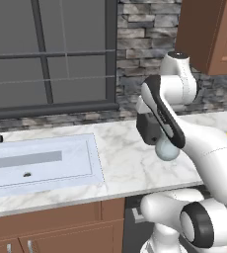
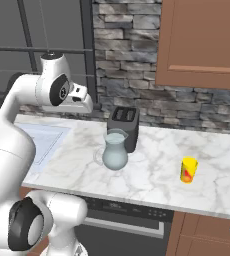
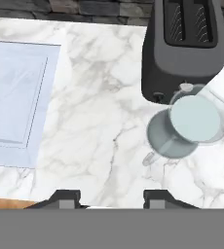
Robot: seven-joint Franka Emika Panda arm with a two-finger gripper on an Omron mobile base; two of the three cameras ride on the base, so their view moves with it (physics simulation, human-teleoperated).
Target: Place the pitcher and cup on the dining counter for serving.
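Grey stone wall (image 2: 137, 75) runs behind the marble worktop (image 2: 152, 165), with a dark-framed window (image 1: 51, 54) on its left side and brown wooden cabinets (image 2: 202, 45) hanging on the right. We see the worktop stretch from the pale sink (image 1: 41, 163) set into it at the left, across to the right, with brown cabinet fronts below its edge.

Our white arm (image 2: 17, 125) rises in front of the worktop and bends over it, the hand held above the marble between the sink and the toaster. From the hand view we look down on the marble, and the gripper (image 3: 110, 197) shows as two dark tips standing apart with bare marble between them; they hold nothing, and they stand partly open.

We find the black toaster (image 2: 123, 125) standing at the back of the worktop, near the wall. The pitcher (image 2: 115, 150) stands upright just in front of the toaster, its round pale blue-grey belly on the marble and its flared rim up; in the hand view it lies up and to the right of the finger tips, clear of them. The yellow cup (image 2: 188, 170) stands upright on the same worktop, well to the right of the pitcher and apart from it.
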